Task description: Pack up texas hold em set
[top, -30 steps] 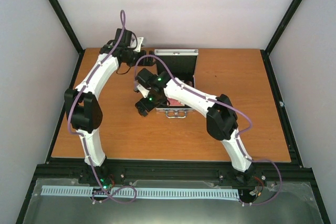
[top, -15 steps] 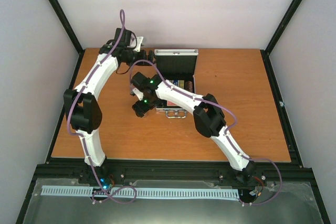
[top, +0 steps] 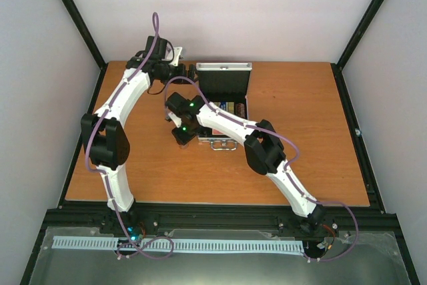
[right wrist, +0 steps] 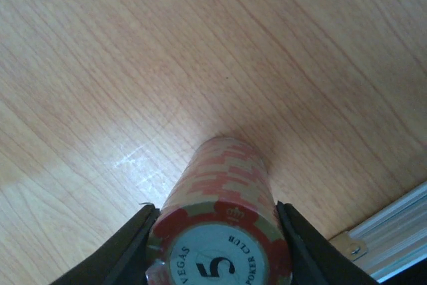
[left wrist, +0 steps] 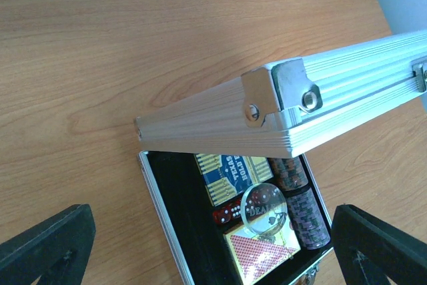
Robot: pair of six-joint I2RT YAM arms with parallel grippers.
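Your right end effector (right wrist: 217, 213) pinches the orange-and-cream stack of poker chips (right wrist: 223, 181) on the wooden surface (right wrist: 100, 65), just beside the open silver aluminium case (left wrist: 333, 105). Your left end effector (left wrist: 213, 245) gapes wide and empty. Careful: a weak, uneven squeeze could let chips slip and scatter on the lift.

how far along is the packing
Done: two decks, dice, disc and some chips sit in the case. In hand: the right pincer grips a red stack on the table. Left: load that stack, then shut the open lid.
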